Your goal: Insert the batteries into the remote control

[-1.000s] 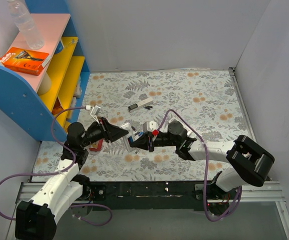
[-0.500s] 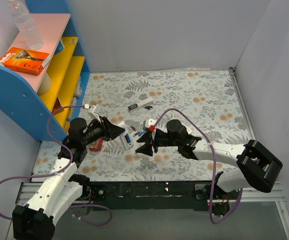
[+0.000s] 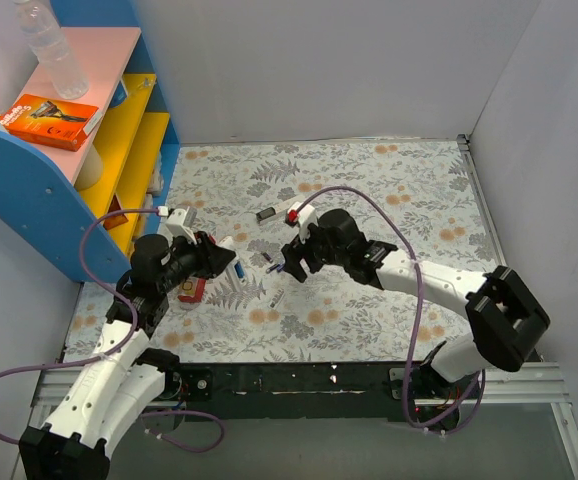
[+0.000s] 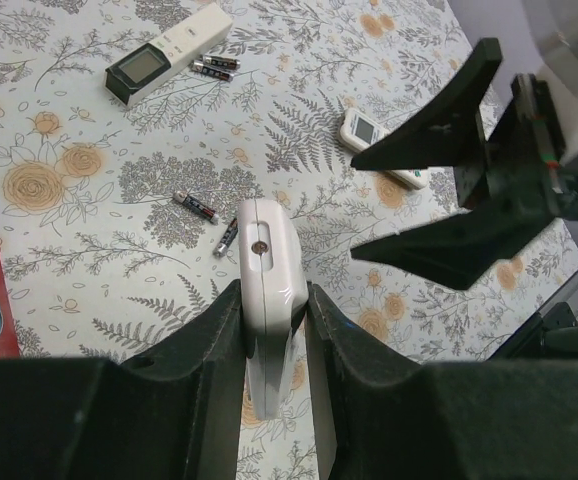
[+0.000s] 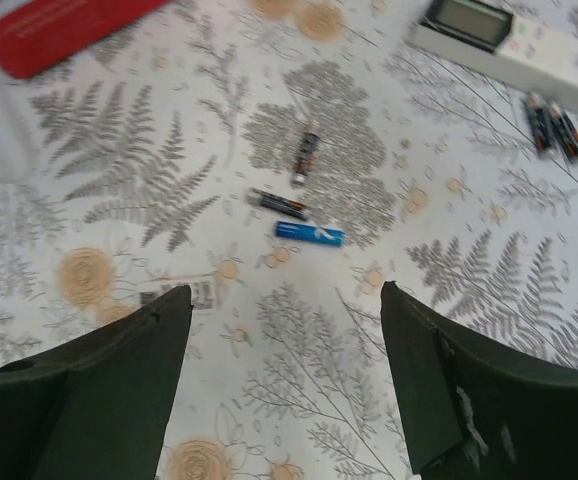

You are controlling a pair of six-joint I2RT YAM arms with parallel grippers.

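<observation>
The white remote control (image 4: 267, 262) is clamped on edge between the jaws of my left gripper (image 4: 272, 295), well above the table; from above it shows at the gripper's tip (image 3: 231, 262). My right gripper (image 5: 287, 300) is open and holds nothing; it hovers over the floral table to the right of the remote (image 3: 289, 262). A blue battery (image 5: 309, 233) lies just ahead of its fingertips. Two black batteries (image 5: 277, 204) (image 5: 306, 152) lie beyond that one. A pair of black batteries (image 5: 554, 125) lies beside the long white bar (image 5: 509, 40).
A small white device with a screen (image 4: 381, 160) lies partly behind the right gripper's fingers (image 4: 439, 130). A red flat item (image 3: 191, 290) lies under my left arm. A blue and yellow shelf unit (image 3: 69, 170) stands at the left, and white walls close the back and right.
My right gripper has opened and pulled back from the remote toward the table's middle. The left gripper has drawn slightly left with the remote still in it.
</observation>
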